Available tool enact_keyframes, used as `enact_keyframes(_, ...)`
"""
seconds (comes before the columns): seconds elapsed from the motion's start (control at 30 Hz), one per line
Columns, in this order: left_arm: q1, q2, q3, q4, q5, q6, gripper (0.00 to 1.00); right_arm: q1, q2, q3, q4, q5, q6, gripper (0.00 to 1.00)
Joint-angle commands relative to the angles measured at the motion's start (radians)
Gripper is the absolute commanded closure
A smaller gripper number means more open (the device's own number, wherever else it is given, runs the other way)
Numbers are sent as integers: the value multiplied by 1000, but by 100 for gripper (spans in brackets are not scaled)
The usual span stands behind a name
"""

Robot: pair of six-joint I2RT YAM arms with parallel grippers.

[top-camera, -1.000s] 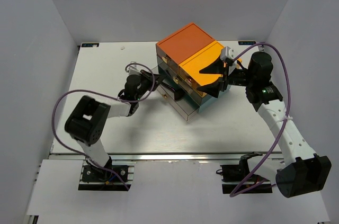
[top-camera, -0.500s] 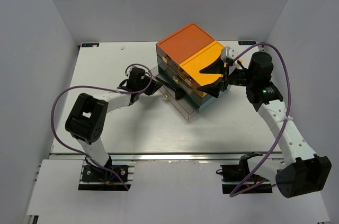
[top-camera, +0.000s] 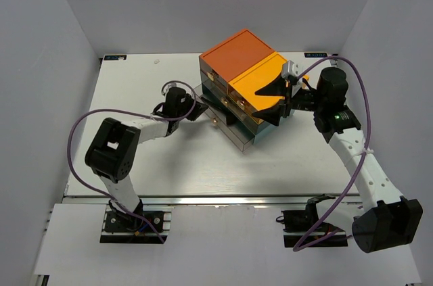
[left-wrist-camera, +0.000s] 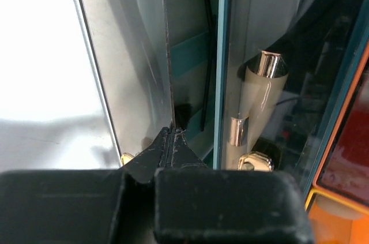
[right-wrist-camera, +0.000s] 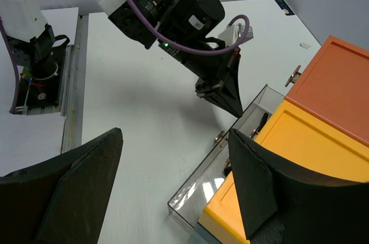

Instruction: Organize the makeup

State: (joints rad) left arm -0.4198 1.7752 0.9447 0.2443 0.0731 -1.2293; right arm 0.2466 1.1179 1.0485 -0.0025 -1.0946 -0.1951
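Beige gold-tipped tube (left-wrist-camera: 260,91) and thin black brush (left-wrist-camera: 206,53) lie inside the drawer box's (top-camera: 237,56) clear drawers, with the left gripper (left-wrist-camera: 170,136) pressed together at a drawer edge and the right gripper (right-wrist-camera: 176,140) spread wide by its yellow top (right-wrist-camera: 300,157).

The desk (top-camera: 135,164) is seen as plain white, and the walls (top-camera: 61,63) around it as pale grey. The drawer box (top-camera: 237,53) is topped with two plain panels, one orange and one yellow. Its frame is coloured teal, and its drawers are made of clear, glossy plastic fitted with gold knobs (left-wrist-camera: 255,161). Inside, a beige tube (left-wrist-camera: 262,91) is banded and capped in shiny gold, and a thin brush (left-wrist-camera: 203,53) is shown in black. Both the left pincer (left-wrist-camera: 170,137) and the right pincer (right-wrist-camera: 174,137) are finished in matt black. The cables (top-camera: 74,137) are sheathed in purple.
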Motion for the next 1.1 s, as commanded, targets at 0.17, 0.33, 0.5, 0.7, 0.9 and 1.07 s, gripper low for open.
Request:
enact_keyframes(0.17,13,-109,-206,264,-76,-12,100,-7,-23,-10,4,-2,-21,21)
enact_keyframes(0.33,24,-77,-271,474,-23,-41,98,-7,-26,-7,4,1,-33,21)
enact_keyframes(0.5,24,25,-124,225,57,24,100,-6,-26,-5,4,1,-35,21)
enact_keyframes(0.7,24,190,29,239,177,27,100,-7,-29,-4,-2,2,-38,21)
enact_keyframes(0.9,24,279,150,265,224,39,99,-10,-33,-5,-34,7,-47,21)
enact_keyframes(1.07,24,322,223,305,277,30,96,-12,-36,-8,-39,6,-49,21)
